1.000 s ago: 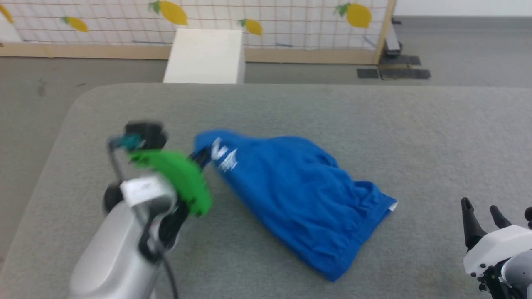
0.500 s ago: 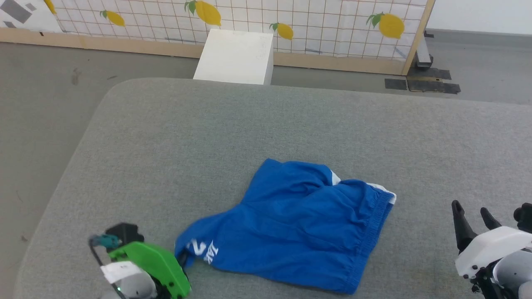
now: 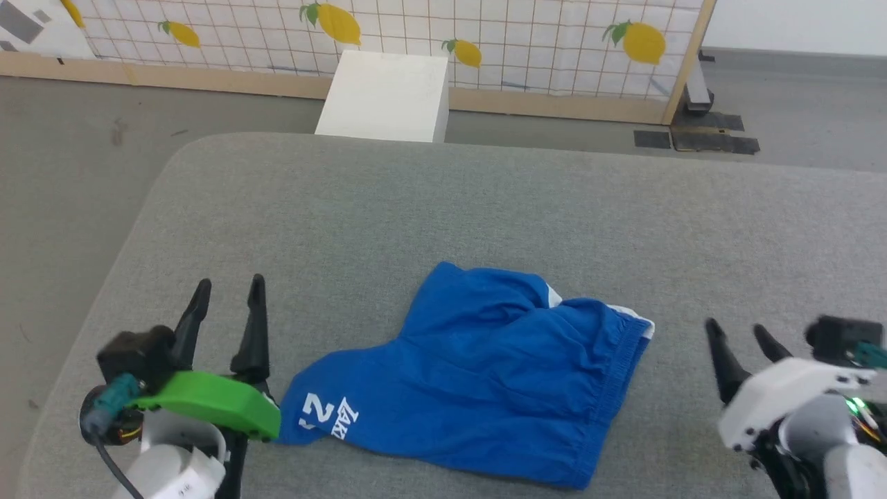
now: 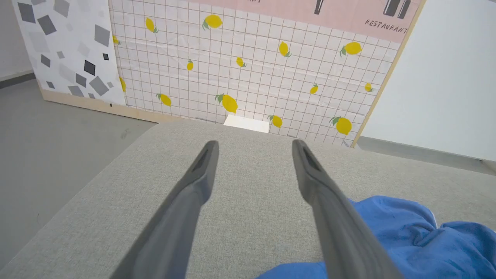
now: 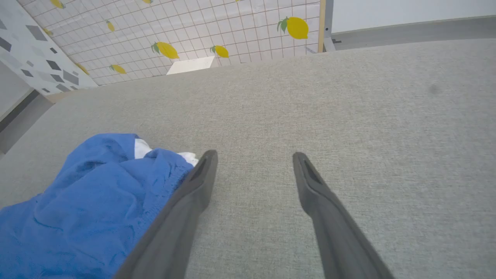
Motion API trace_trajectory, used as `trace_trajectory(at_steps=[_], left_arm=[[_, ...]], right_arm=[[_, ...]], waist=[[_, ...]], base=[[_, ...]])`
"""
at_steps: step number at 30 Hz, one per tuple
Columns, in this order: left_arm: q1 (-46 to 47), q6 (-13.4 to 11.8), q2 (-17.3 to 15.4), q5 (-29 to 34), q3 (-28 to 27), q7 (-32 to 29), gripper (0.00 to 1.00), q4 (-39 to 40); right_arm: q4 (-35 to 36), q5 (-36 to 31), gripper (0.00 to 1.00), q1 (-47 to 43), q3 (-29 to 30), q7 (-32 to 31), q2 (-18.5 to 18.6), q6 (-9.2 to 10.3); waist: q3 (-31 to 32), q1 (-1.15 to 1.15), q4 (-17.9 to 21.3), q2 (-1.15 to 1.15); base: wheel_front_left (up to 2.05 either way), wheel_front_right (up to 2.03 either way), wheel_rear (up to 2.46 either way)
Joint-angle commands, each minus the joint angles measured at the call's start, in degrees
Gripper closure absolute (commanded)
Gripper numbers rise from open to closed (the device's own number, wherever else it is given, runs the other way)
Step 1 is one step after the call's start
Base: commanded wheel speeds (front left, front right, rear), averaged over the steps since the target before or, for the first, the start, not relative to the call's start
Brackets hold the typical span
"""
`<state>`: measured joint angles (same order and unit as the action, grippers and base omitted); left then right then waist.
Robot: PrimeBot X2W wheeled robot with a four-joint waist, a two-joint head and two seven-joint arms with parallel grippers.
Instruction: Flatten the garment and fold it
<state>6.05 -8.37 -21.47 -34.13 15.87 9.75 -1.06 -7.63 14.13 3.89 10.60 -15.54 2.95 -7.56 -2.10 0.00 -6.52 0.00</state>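
The garment (image 3: 485, 378), bright blue shorts with white print at its lower left corner, lies rumpled on the grey padded table (image 3: 443, 208). White trim peeks out at its right edge. My left gripper (image 3: 229, 284) stands open just left of the printed corner, with nothing between its fingers. In the left wrist view the garment (image 4: 410, 236) lies to the right of the open left gripper (image 4: 254, 144). My right gripper (image 3: 738, 330) is open at the lower right, apart from the cloth. In the right wrist view the garment (image 5: 89, 205) lies left of the open right gripper (image 5: 254, 155).
A white box (image 3: 384, 97) stands on the floor beyond the table's far edge. Behind it runs a tiled panel with lemon prints (image 3: 388, 28) on a wooden base. The table's rounded left corner (image 3: 187, 149) drops off to grey floor.
My left gripper dragged the printed corner toward the near left edge, then let it go and opened. The garment now lies spread out. The head camera shifted between frames.
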Motion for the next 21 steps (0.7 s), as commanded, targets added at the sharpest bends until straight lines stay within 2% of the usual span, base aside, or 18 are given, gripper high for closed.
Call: trace_trajectory(at_steps=[1, 5, 10, 16, 21], left_arm=[[0.8, 0.6, -0.2, 1.4, 0.5, 1.6, 0.00, -0.7], [1.1, 1.3, 0.1, 4.6, 1.3, 4.2, 0.00, -2.4], [1.4, 2.0, 2.2, 6.0, 0.5, 5.1, 0.00, -3.4], [2.4, 3.1, 5.1, 8.6, -2.0, 5.2, 0.00, -1.9], [2.9, 4.9, 7.2, 10.5, -3.5, 5.2, 0.00, -1.5]], right_arm=[[0.7, -0.3, 0.00, 1.7, -1.5, -1.0, -0.1, 0.08], [1.5, -1.2, 0.00, 4.0, -6.1, -6.1, -0.1, 0.08], [1.2, -5.8, 0.00, 7.3, -10.9, -16.2, -0.1, 0.08], [-0.2, -12.4, 0.00, 10.6, -11.5, -22.7, 0.0, 0.08], [-3.3, -13.7, 0.00, 11.5, -10.5, -25.2, 0.0, 0.08]], waist=[[-0.6, 0.00, 0.1, 0.00], [-1.9, 0.00, -0.1, 0.00], [-4.1, 0.00, -1.1, 0.00], [-6.7, 0.00, -2.9, 0.00], [-8.6, 0.00, -4.4, 0.00]], base=[[0.00, 0.00, 0.00], [0.00, 0.00, 0.00], [0.00, 0.00, 0.00], [0.00, 0.00, 0.00], [0.00, 0.00, 0.00]])
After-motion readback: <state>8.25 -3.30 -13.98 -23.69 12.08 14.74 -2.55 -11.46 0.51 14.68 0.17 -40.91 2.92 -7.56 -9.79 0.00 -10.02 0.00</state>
